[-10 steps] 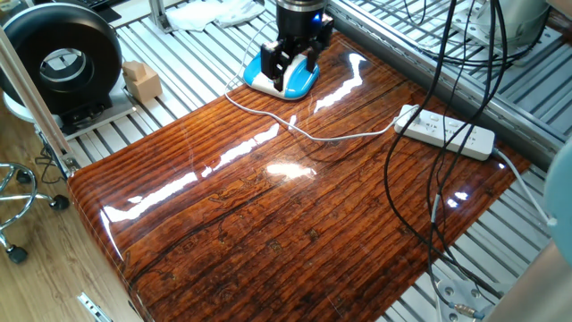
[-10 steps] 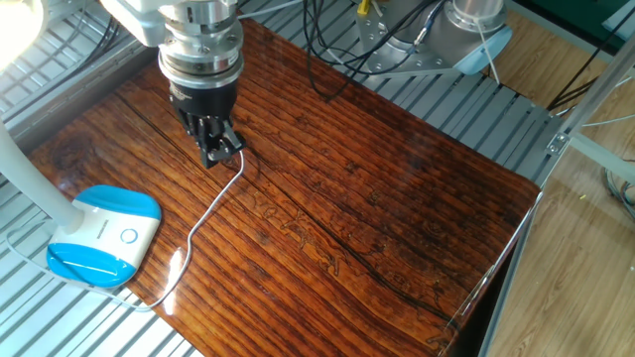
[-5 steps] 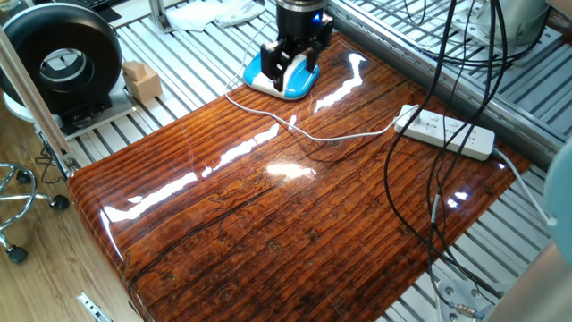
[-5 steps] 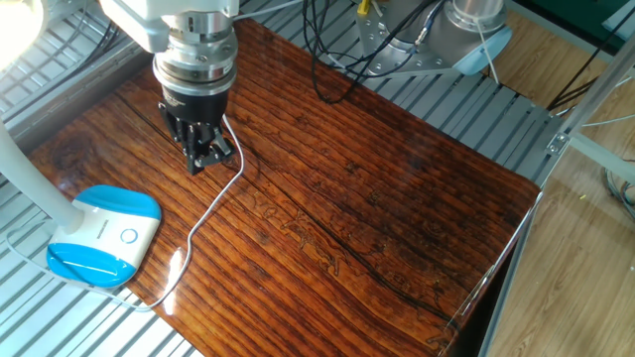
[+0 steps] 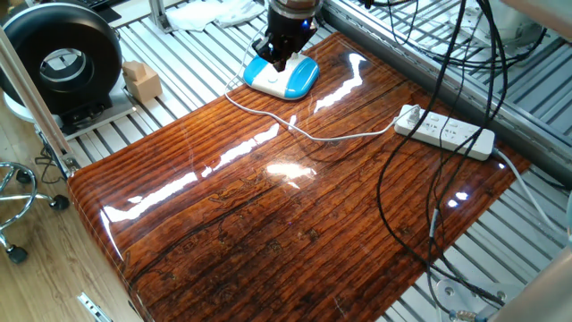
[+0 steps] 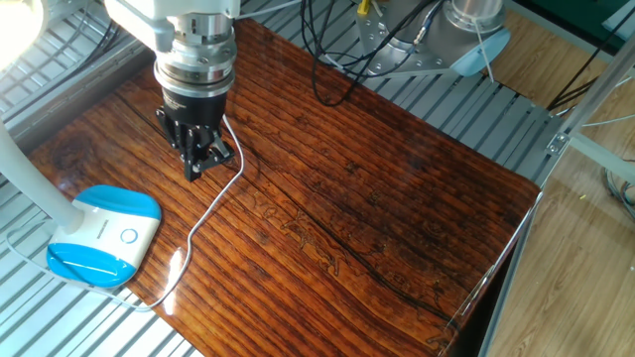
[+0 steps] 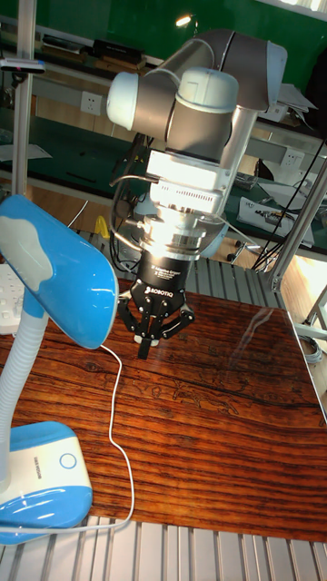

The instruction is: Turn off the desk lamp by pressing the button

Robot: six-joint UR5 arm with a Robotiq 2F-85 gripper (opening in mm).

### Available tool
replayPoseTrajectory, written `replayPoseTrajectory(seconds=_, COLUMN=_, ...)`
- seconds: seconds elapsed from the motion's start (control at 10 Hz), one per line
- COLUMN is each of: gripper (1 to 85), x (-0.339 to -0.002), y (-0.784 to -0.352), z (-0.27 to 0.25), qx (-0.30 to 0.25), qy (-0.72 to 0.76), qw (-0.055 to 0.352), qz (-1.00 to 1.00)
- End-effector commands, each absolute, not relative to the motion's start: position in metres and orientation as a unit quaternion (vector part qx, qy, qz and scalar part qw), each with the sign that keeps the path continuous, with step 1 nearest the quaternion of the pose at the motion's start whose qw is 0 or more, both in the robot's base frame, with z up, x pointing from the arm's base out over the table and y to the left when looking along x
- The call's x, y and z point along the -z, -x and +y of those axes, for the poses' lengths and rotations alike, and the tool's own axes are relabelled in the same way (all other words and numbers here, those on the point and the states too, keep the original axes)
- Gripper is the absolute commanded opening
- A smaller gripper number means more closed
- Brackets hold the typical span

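Note:
The desk lamp's base [image 6: 104, 235] has a white top with blue ends, and sits at the table's left corner. Its round button [image 6: 128, 236] faces up with nothing on it. The base [image 7: 41, 481], the button [image 7: 66, 460] and the blue lamp head [image 7: 54, 272] also show in the tall view. My gripper [image 6: 193, 167] hangs over the wood up and to the right of the base, apart from it and close to the white cord [image 6: 213, 203]. In the tall view my gripper [image 7: 145, 348] points down with its fingertips together, holding nothing. From the other side my gripper [image 5: 279, 55] partly covers the base [image 5: 288, 80].
A long white power strip [image 5: 444, 131] lies on the right of the table, with black cables hanging above it. Off the table's far left corner stand a black round fan [image 5: 63, 63] and a small cardboard box [image 5: 141, 80]. Metal slats [image 6: 556, 119] surround the wooden top.
My gripper has shifted a little toward the lamp base and its wrist has turned. The lamp, cord and power strip have not moved.

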State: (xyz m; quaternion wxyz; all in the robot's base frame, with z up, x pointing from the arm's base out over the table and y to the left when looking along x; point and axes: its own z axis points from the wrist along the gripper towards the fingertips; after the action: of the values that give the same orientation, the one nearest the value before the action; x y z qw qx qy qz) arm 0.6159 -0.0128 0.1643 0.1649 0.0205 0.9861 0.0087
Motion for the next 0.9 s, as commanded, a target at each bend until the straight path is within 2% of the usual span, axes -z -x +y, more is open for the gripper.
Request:
replayPoseTrajectory(seconds=0.0, gripper=1.3, x=-0.162, y=-0.617, z=-0.013, qx=-0.017, qy=-0.009, qw=0.174, qz=0.984)
replayPoseTrajectory(seconds=0.5, gripper=1.3, x=-0.161, y=-0.612, z=-0.020, qx=0.001, qy=-0.005, qw=0.161, qz=0.987)
replayPoseTrajectory(seconds=0.6, gripper=1.3, x=-0.161, y=-0.609, z=-0.009, qx=-0.025, qy=-0.031, qw=0.155, qz=0.987)
replayPoseTrajectory(seconds=0.8, gripper=1.3, x=-0.160, y=-0.607, z=-0.012, qx=-0.021, qy=-0.046, qw=0.151, qz=0.987)
